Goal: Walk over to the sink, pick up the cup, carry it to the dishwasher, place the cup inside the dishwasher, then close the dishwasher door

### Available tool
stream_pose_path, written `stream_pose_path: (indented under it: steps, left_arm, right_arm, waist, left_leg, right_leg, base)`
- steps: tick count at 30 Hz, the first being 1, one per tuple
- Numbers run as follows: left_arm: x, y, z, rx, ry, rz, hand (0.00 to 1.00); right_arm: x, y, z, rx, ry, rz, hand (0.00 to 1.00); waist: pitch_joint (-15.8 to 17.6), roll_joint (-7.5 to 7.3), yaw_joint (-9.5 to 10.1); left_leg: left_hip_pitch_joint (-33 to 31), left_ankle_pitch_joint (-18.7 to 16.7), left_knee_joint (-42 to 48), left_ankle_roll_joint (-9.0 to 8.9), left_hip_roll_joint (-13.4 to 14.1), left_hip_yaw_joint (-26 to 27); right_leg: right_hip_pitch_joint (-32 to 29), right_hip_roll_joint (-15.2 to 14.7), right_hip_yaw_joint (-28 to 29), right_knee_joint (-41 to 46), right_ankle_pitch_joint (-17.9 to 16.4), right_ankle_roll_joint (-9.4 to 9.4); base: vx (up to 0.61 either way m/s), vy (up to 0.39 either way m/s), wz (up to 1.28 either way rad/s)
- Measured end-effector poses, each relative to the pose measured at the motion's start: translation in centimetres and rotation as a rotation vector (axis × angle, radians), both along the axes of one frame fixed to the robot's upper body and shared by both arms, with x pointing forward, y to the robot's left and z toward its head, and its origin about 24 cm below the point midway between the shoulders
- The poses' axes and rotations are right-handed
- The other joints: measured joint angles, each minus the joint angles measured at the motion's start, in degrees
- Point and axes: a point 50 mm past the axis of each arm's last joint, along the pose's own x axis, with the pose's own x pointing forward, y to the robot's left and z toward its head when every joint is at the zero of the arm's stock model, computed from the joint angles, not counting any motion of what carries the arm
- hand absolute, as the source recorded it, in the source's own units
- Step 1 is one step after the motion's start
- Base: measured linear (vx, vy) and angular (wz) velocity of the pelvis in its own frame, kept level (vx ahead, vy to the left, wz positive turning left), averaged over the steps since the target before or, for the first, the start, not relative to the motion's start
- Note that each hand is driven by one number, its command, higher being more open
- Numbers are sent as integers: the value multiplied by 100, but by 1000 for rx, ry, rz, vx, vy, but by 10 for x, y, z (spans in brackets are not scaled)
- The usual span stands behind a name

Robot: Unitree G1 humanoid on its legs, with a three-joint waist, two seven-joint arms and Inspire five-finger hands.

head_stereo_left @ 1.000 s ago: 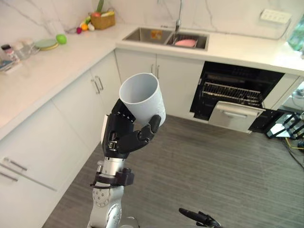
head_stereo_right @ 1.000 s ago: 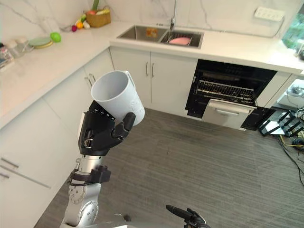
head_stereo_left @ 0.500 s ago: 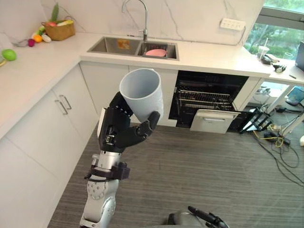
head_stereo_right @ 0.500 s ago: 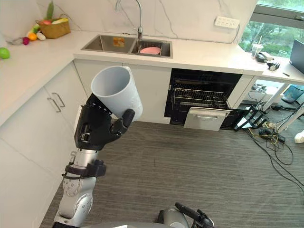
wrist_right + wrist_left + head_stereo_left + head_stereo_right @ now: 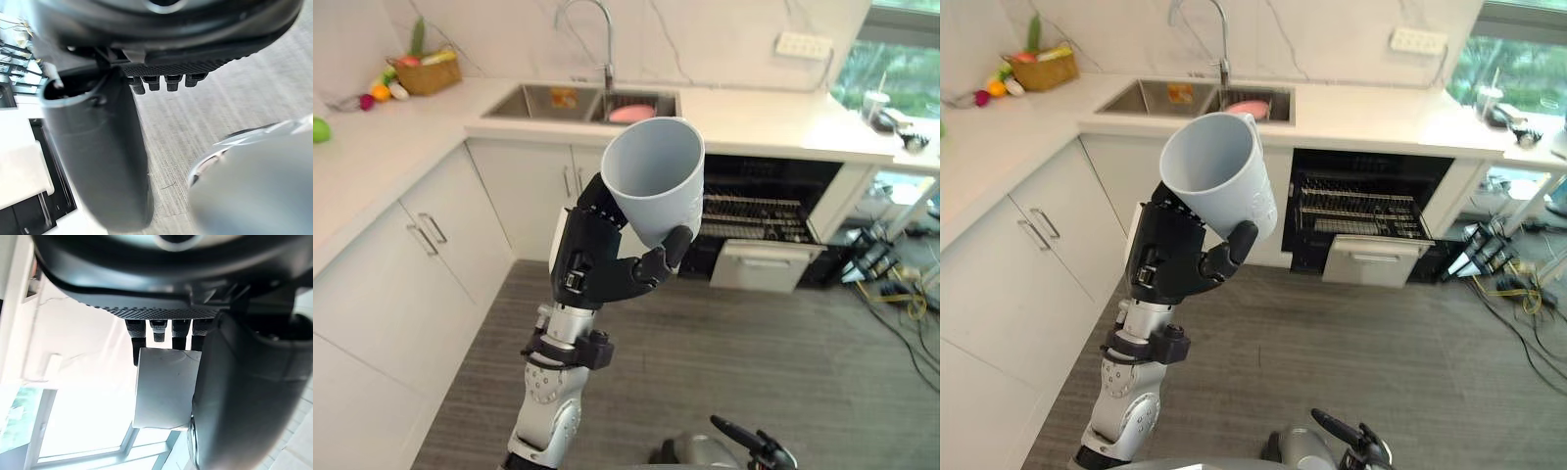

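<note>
Left hand (image 5: 597, 269) clamping fingers and thumb round the grey cup (image 5: 654, 181), holding it raised and mouth-up, probably for steady carrying. Open dishwasher (image 5: 759, 211) standing right of centre, beside the sink (image 5: 578, 101). Right hand (image 5: 754, 446) hanging near, grip unclear.

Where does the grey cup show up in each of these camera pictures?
Left eye view: cup at centre, raised before the open dishwasher.
Right eye view: cup left of centre, dishwasher to its right.
Left wrist view: cup beside the thumb.
Right wrist view: right hand over the floor.
Shared landmark: the dark left hand gripping it.
</note>
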Motion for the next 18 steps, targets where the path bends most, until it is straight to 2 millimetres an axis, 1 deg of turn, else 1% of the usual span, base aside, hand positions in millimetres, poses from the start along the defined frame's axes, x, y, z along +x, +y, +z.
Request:
stream_pose_path:
  steps: [1, 2, 3, 4, 5, 6, 7, 8, 9, 10, 11, 12, 13, 14, 15, 16, 17, 18]
  left_arm:
    - [-3, 4, -5, -6, 25, 20, 0]
    - [-3, 5, -7, -5, 33, 25, 0]
    - [-5, 7, -10, 2, 45, 28, 0]
    - [-6, 8, -11, 7, 49, 29, 0]
    - [-7, 12, -14, 16, 53, 35, 0]
    - [-7, 18, -16, 24, 57, 46, 0]
    - [-6, 21, -17, 26, 63, 55, 0]
    - [-5, 25, -21, 33, 79, 72, 0]
    - [-3, 28, -27, 45, 107, 85, 0]
    - [-3, 30, -31, 51, 125, 90, 0]
    - [-4, 31, -37, 57, 155, 98, 0]
    - [-2, 30, -45, 63, 189, 100, 0]
    - [2, 30, -47, 67, 192, 101, 0]
    - [7, 30, -51, 75, 205, 101, 0]
    - [8, 36, -60, 75, 248, 131, 0]
    - [9, 43, -63, 82, 265, 158, 0]
    - [9, 46, -62, 89, 263, 167, 0]
    - [7, 47, -63, 81, 267, 168, 0]
  right_arm:
    - [1, -2, 3, -34, -17, 12, 100]
    - [2, -2, 3, -45, -24, 10, 100]
    - [5, -1, 4, -55, -32, 12, 100]
    - [6, 0, 4, -59, -37, 17, 100]
    - [12, 1, 6, -73, -63, 26, 100]
    - [23, 3, 9, -86, -100, 37, 100]
    - [28, 2, 10, -97, -117, 37, 100]
    - [41, 0, 15, -121, -157, 34, 100]
    - [53, -1, 20, -152, -201, 24, 100]
    - [58, -2, 23, -167, -222, 22, 100]
    - [62, -3, 25, -203, -241, 27, 100]
    - [67, -10, 29, -269, -268, 11, 100]
    - [69, -11, 29, -285, -289, -16, 100]
    - [67, -15, 31, -315, -313, -58, 100]
    - [67, -18, 37, -368, -351, -95, 100]
    - [67, -20, 44, -427, -395, -120, 100]
    - [68, -20, 52, -506, -449, -126, 100]
    - [67, -28, 79, -649, -583, -174, 100]
  waist:
    - [-18, 118, 87]
    - [-12, 146, 85]
    - [-3, 147, 102]
    - [-8, 135, 134]
    - [-20, 111, 197]
    - [-18, 77, 235]
    - [-9, 58, 244]
    - [-14, 30, 250]
    - [-47, -45, 257]
    - [-49, -114, 264]
    - [-73, -197, 286]
    - [-109, -247, 261]
    - [-101, -339, 225]
    - [-20, -453, 172]
    - [34, -543, 118]
    - [53, -553, 83]
    - [111, -553, 85]
    - [36, -421, 27]
  left_leg:
    - [-570, 556, 907, -384, 38, -295]
    - [-838, 551, 1188, -429, -17, -327]
    - [-1298, 395, 1363, -518, -154, -266]
    - [-1481, 282, 1272, -516, -221, -163]
    - [-1789, 57, 806, -570, -314, 60]
    - [-1923, -68, -88, -627, -432, 271]
    - [-1919, -74, -730, -642, -531, 353]
    - [-1854, -22, -2025, -718, -782, 365]
    - [-1711, 353, -3493, -818, -1137, 114]
    - [-1628, 808, -4003, -851, -1326, -48]
    - [-1472, 1341, -4695, -883, -1554, -290]
    - [-1386, 2155, -5225, -813, -1728, -525]
    - [-1353, 2134, -5186, -765, -1843, -466]
    - [-1344, 1987, -5011, -655, -1922, -441]
    - [-1381, 1428, -4353, -617, -1891, -283]
    - [-1637, 1080, -3414, -532, -1792, -210]
    - [-1880, 811, -2773, -583, -1759, -96]
    - [-1871, 771, -2820, -610, -1686, -60]
  right_leg:
    - [303, 93, 81, -233, -15, -42]
    - [449, 97, 108, -331, -30, -64]
    - [756, 89, 180, -604, -35, -72]
    - [898, 88, 240, -768, -23, -92]
    - [1125, 87, 361, -1053, 27, -146]
    - [1308, 76, 520, -1289, 112, -20]
    - [1425, 59, 611, -1411, 135, 5]
    - [1624, 0, 807, -1630, 159, 56]
    - [1784, -120, 1013, -1818, 165, 156]
    - [1858, -215, 1159, -1917, 159, 212]
    - [1940, -327, 1368, -2060, 171, 303]
    - [1978, -429, 1531, -2207, 151, 402]
    - [2014, -562, 1560, -2248, 118, 460]
    - [2092, -677, 1609, -2308, 179, 597]
    - [2281, -762, 1750, -2340, 375, 796]
    - [2411, -761, 1829, -2272, 487, 796]
    - [2499, -733, 1857, -2169, 524, 800]
    - [2526, -724, 1679, -1749, 484, 867]
  base:
    - [288, 16, -28]
    - [468, 67, -16]
    - [397, 34, -7]
    - [496, 23, -26]
    - [434, 28, -51]
    - [443, 33, -59]
    - [462, 69, -69]
    - [481, 122, -78]
    - [482, 150, -85]
    - [382, 151, -90]
    - [475, 224, -87]
    - [480, 238, -65]
    - [584, 274, -29]
    - [480, 219, -25]
    - [554, 246, -40]
    - [432, 208, -56]
    - [341, 187, -46]
    - [262, 192, -46]
